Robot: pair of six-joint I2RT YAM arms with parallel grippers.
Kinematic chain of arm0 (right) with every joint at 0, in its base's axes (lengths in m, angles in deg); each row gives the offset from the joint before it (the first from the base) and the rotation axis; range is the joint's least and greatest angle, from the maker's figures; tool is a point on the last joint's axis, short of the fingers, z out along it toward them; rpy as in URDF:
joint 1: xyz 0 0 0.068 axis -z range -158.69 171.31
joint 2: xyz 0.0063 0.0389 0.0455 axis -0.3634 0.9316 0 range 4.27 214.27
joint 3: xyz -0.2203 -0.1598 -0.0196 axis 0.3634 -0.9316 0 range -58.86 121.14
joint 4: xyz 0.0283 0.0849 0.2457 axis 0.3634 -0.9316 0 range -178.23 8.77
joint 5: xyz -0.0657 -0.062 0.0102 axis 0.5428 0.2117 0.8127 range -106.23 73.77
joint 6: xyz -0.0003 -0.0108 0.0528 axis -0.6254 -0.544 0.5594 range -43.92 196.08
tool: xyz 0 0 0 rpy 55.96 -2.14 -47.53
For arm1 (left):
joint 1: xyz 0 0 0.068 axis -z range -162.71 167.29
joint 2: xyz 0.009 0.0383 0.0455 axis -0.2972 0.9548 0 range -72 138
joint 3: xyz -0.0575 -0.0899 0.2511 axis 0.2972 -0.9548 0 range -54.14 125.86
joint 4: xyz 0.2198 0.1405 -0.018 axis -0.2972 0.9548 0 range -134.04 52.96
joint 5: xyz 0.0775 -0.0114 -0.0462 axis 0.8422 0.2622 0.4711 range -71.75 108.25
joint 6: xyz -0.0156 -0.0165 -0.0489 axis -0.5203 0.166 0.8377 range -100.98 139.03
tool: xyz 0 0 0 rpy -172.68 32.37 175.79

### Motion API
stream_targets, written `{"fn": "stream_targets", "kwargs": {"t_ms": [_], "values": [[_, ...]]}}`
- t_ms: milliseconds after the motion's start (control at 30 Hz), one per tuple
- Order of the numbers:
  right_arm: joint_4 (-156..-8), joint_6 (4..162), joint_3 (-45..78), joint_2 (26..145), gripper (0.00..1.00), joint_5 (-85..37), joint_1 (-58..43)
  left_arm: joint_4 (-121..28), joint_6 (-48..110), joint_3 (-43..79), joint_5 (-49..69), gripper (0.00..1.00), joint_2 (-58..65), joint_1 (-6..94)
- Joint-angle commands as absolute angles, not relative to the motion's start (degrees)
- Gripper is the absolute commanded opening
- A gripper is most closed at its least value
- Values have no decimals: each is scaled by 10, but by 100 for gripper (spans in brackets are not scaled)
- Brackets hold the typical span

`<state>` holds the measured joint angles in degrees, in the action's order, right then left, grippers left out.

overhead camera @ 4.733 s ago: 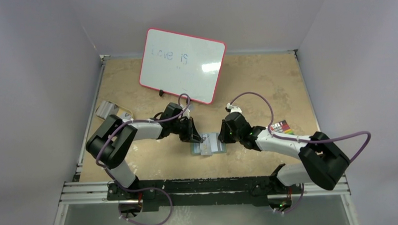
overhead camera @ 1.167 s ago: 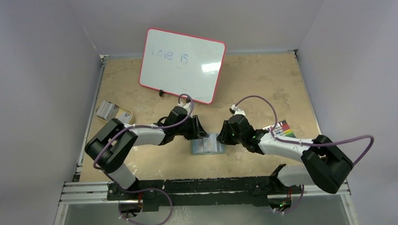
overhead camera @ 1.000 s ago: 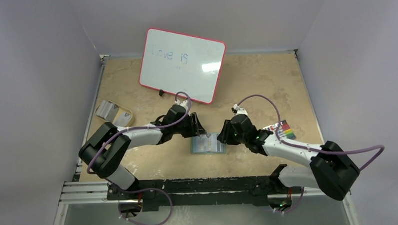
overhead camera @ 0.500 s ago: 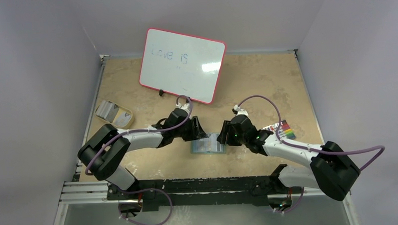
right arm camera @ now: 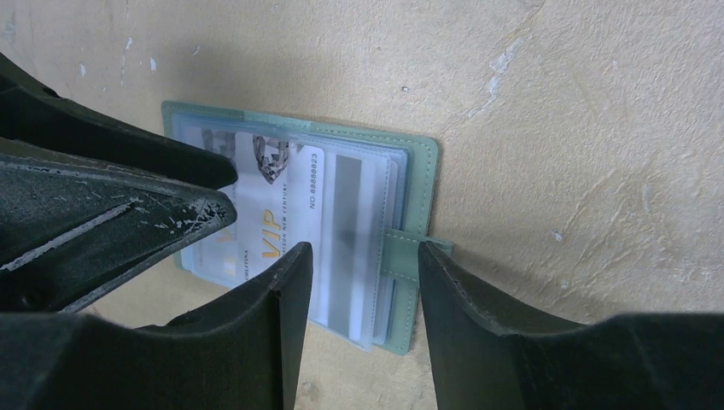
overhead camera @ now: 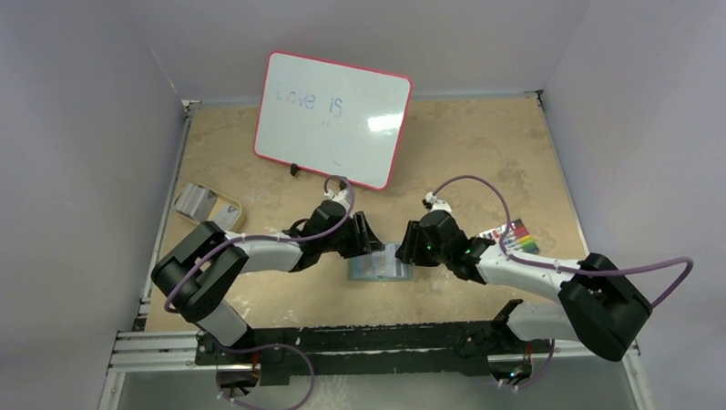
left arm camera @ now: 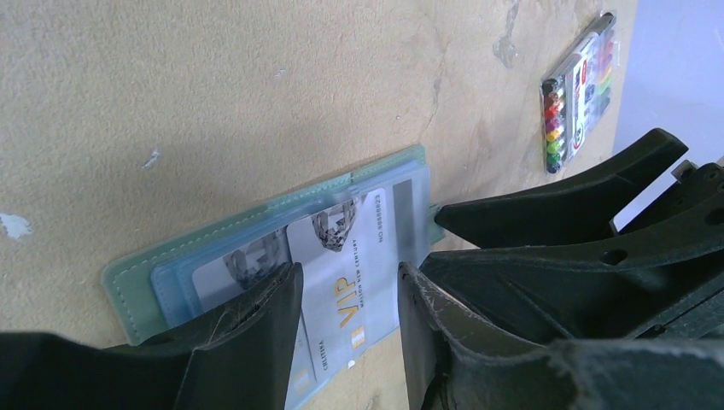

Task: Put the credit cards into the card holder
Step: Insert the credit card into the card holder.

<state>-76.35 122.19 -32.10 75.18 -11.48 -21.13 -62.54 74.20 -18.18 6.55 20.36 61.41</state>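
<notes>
Sage-green folding card holder [overhead camera: 380, 268] is lying open, whitish plastic VIP card [right arm camera: 273, 213] seemingly half-in; left gripper [left arm camera: 346, 278] and right gripper [right arm camera: 363, 256] flanking at nine and three o'clock, both released.

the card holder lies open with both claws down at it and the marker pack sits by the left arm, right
One slip: the marker pack sits by the right arm, as the top view shows. The card holder does lie open with the left claw and right claw down at it.

White shells cover the left arm [overhead camera: 261, 254] and right arm [overhead camera: 517, 271] between bulky black joints; purple cables [overhead camera: 468, 177] loop alongside. The left gripper [left arm camera: 350, 269] is scratched matte black.
</notes>
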Motion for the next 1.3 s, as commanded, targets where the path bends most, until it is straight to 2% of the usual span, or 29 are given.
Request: {"fn": "stream_targets", "kwargs": {"t_ms": [0,400,700,1267], "values": [[-751,1228,-333,757,51,-123,-214,-668,764,-190,71,45,219,622],[-736,1223,-336,758,50,-130,-214,-735,802,-200,44,44,230,627],[-745,1220,-337,753,51,-128,-214,-608,756,-175,77,44,193,628],[-714,1223,-351,755,51,-119,-215,-715,826,-208,52,43,233,643]]}}
